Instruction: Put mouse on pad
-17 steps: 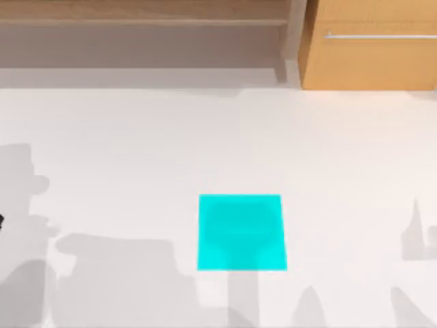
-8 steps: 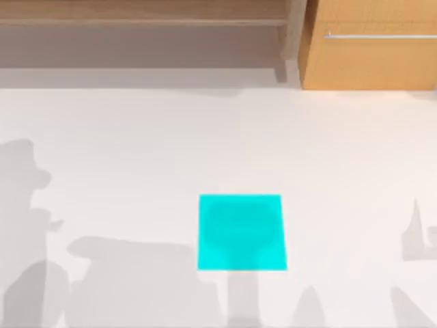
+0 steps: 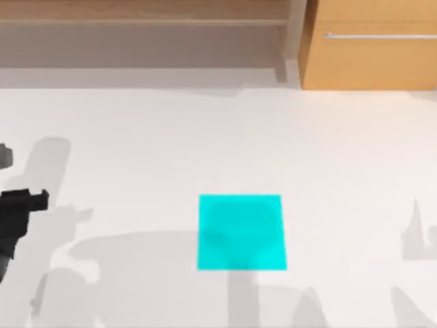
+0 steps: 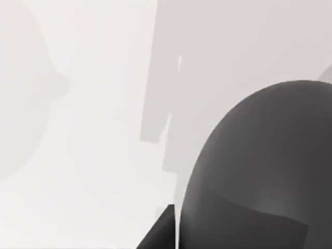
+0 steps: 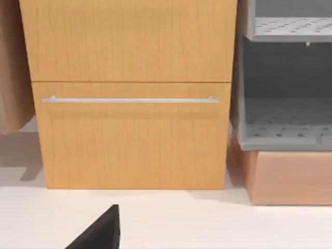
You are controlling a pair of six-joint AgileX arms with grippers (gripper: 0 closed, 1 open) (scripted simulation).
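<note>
At lower left of the top view, left claw (image 3: pixel 24 205) carries the grey mouse (image 4: pixel 259 166), grip state unclear; weak hold risks dropping it short of the cyan pad (image 3: pixel 241 232)

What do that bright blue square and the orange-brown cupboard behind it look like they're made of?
The pad looks like a thin, soft sheet, perhaps rubber or fabric: flat, matte cyan, with no shine and no visible thickness. The cupboard looks like light wood or wood veneer, going by its fine vertical grain, with a satin finish. Its slim handle looks like brushed metal, silvery and pale. As a rendered scene, these are only appearances.
</note>
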